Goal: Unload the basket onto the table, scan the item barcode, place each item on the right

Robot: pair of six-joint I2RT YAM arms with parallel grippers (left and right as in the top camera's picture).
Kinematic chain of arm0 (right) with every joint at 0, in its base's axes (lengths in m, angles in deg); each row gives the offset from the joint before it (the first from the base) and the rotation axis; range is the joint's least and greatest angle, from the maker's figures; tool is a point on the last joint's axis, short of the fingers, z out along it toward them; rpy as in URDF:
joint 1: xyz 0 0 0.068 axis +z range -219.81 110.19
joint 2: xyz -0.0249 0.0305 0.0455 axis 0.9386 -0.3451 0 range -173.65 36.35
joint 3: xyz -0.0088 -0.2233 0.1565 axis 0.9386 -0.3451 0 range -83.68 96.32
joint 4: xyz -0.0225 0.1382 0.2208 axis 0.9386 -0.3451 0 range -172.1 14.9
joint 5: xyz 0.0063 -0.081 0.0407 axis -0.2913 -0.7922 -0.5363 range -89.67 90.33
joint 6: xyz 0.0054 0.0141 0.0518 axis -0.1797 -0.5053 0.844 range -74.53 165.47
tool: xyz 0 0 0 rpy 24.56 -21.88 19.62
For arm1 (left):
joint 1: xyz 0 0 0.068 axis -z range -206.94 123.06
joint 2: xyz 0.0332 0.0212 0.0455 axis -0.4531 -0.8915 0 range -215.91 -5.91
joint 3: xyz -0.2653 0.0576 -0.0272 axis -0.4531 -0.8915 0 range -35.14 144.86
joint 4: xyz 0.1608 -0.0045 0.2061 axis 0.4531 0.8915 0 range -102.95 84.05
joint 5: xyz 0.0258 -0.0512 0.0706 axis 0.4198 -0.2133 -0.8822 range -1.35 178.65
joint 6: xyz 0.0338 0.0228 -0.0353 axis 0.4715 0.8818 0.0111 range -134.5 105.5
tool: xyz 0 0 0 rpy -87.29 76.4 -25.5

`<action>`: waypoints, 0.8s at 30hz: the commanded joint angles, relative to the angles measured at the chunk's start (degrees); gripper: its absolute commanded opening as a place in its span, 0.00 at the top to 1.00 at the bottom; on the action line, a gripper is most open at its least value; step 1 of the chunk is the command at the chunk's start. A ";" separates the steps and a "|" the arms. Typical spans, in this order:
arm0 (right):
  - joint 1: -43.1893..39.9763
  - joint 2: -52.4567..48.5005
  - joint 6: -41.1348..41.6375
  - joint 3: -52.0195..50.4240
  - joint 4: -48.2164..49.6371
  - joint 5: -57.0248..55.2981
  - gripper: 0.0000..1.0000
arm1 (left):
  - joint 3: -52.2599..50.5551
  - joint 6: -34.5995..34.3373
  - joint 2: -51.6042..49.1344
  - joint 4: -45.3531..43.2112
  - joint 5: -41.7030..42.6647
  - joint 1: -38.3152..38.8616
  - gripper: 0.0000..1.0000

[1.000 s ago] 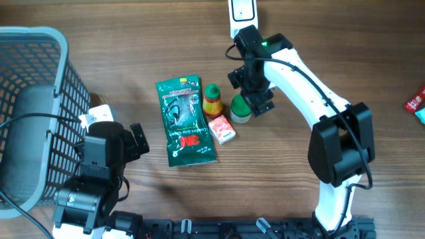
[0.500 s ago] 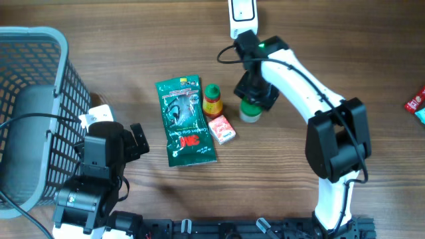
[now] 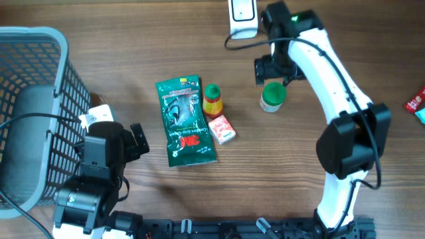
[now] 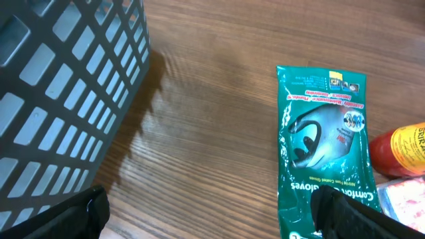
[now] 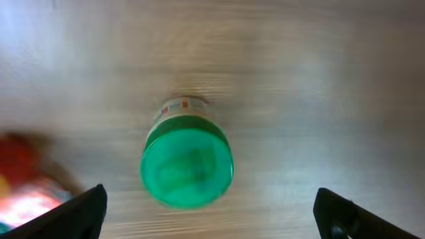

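The right fingers [image 5: 80, 216] stand wide apart and hold nothing. In the right wrist view a green-lidded jar [image 5: 187, 162] stands upright on the bench [image 3: 385, 40] below them, in line with the gap between them. That view is blurred, so the label print cannot be read and no barcode shows.

From overhead the jar [image 3: 272, 97] stands alone, just on the near side of the right fingers [image 3: 260, 69] and well to the right of the other goods. A white scanner [image 3: 242, 14] lies at the far edge, a little to the left of the arm.

The other goods lie in a cluster in the middle: a green packet [image 3: 186, 121], a small red bottle [image 3: 212, 99] beside it, and a pink box [image 3: 222, 129]. A grey basket [image 3: 40, 79] sits at the far left. The left fingers [image 4: 73, 216] are also spread wide and empty, parked near the basket and the packet [image 4: 325, 146].

The jar appears to be the item chosen for scanning, and the step in hand looks like the pick-up. The next move calls for lowering the right fingers around the jar's sides and closing firmly on the round body. The jar then has to be lifted and its label turned toward the scanner until the code faces it.
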 commanded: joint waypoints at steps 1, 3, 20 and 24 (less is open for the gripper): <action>-1.11 4.02 38.60 3.06 -5.31 -0.35 0.00 | 0.00 -0.50 0.31 -0.09 0.50 -0.28 0.00; -1.77 4.00 59.95 2.27 -10.78 4.42 0.00 | 0.00 -0.50 0.31 -0.09 0.50 -0.28 0.00; -1.75 4.00 65.44 -25.99 23.15 13.33 0.28 | 0.00 -0.50 0.31 -0.09 0.50 -0.28 0.00; -1.77 4.09 42.51 -25.57 24.37 13.66 0.37 | 0.00 -0.50 0.31 -0.09 0.50 -0.28 0.00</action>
